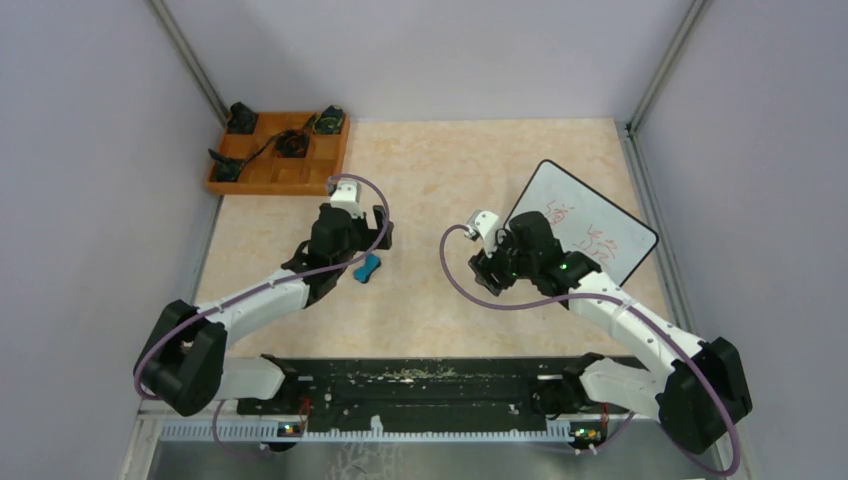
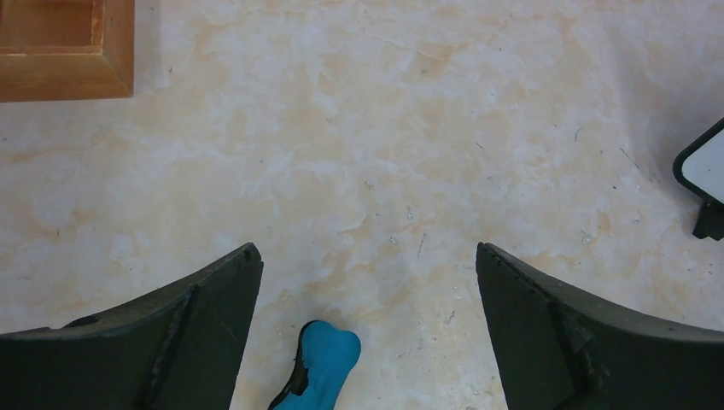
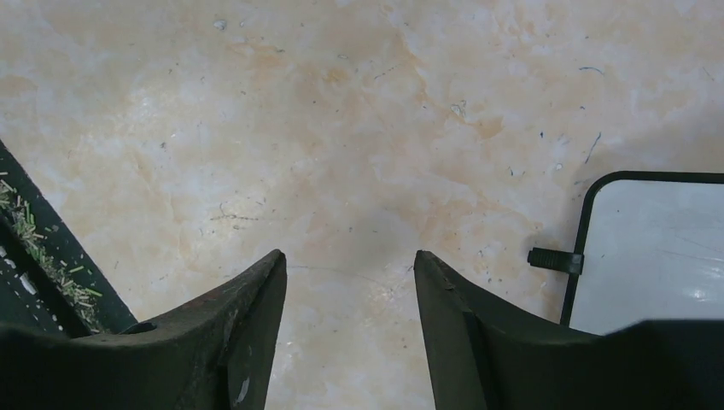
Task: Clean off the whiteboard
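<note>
While the left arm's fingers (image 2: pixel 213 316) stand wide apart over a small blue bone-shaped block (image 2: pixel 323 363), probably an eraser, on the beige marbled desk (image 1: pixel 450 170), the right arm's fingers (image 3: pixel 248 316) hang half apart, empty, just beside the black-framed, red-marked white whiteboard (image 1: pixel 590 222) lying at the desk's right.

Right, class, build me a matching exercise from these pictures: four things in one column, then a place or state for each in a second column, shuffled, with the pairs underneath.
Column one
1. whiteboard
2. blue eraser
3. wooden tray
4. left gripper

Column two
A. far left corner of the table
B. wide open, holding nothing
C. right side, red writing on it
D. lying flat, just below the left arm's fingers

Pairs: 1-C, 2-D, 3-A, 4-B
</note>
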Controlling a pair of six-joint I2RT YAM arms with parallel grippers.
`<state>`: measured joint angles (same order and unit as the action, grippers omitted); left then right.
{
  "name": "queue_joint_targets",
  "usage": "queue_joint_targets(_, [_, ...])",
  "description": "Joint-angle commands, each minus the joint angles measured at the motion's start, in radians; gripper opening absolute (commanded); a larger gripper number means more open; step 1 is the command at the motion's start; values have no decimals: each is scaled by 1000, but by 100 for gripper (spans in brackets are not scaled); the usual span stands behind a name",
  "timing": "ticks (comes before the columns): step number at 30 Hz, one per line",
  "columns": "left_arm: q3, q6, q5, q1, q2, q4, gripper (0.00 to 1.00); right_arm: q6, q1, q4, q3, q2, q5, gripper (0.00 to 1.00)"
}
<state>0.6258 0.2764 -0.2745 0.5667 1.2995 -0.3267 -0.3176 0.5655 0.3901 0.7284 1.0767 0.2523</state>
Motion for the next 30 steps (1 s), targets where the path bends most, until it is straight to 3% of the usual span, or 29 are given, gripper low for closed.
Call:
queue_joint_targets(1, [-8,17,22,-4,-21,-10,99,8,-1,-19,47,-18,27,58])
queue_joint_targets(8, [30,13,36,-4,-21,74,97,-4,-1,10,62,-26,53,60])
queue_joint_targets(23, [376,31,38,-2,40,815,85,-15,0,17,85,-17,6,59])
queue_joint_targets(30, [505,-31,10,-2,117,1026,85,-24,-1,27,92,-45,38,59])
